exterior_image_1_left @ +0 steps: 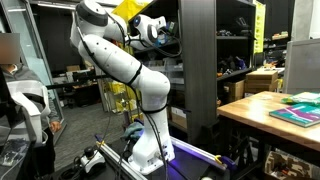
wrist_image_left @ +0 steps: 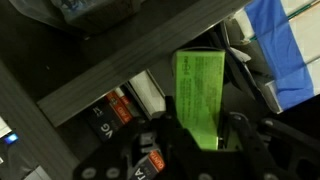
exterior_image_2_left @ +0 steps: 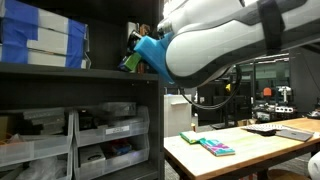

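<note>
Green box (wrist_image_left: 200,95) is clamped between partly open gripper (wrist_image_left: 203,128) jaws, shown clearly only in wrist view; in an exterior view, arm (exterior_image_1_left: 118,58) is seen raised at the shelf (exterior_image_1_left: 200,75).

Three views, one tall dark metal shelving unit (exterior_image_1_left: 200,70)
An exterior view stands far back, whole white robot arm (exterior_image_1_left: 130,70) visible; an exterior view hugs the unit (exterior_image_2_left: 80,72); wrist view nearest.

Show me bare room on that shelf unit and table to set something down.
Free: the top shelf board between the stacked blue-and-white boxes and the held flat green box, though dim; the wooden table beyond the teal books. Crowded: underneath, where clear plastic drawers fill the bay.
</note>
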Motion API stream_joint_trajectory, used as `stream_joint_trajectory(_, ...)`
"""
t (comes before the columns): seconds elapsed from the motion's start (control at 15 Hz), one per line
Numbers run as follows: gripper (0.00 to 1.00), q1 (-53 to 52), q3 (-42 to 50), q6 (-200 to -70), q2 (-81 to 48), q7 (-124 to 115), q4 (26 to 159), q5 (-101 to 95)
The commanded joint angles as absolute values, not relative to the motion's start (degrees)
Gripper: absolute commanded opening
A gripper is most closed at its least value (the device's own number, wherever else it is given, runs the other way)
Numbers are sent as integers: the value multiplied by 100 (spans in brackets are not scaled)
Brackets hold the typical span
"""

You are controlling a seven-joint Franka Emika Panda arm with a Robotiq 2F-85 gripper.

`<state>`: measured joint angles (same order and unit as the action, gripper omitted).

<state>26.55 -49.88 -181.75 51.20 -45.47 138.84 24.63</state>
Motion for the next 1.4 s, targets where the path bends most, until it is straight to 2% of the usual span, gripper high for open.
stream_joint_trajectory(0.0,12,2118,-4624,-18165,5283,-4581,14330,2344)
stream_joint_trajectory(0.6,12,1622,-3982,-18454,5532,-4620,14964,2417)
stream_joint_trajectory(1.0,12,1465,-3897,-18540,5823,-4659,15280,2477)
stream_joint_trajectory(1.07,12,1544,-4039,-18533,5513,-4621,14970,2380)
stream_joint_trajectory(1.13,37,1526,-4058,-18532,5532,-4621,14989,2379)
stream_joint_trajectory(1.2,37,1524,-4062,-18530,5527,-4622,14988,2378)
stream_joint_trajectory(1.27,12,1524,-4062,-18530,5521,-4621,14987,2378)
stream_joint_trajectory(1.33,12,1547,-4052,-18519,5514,-4629,14994,2386)
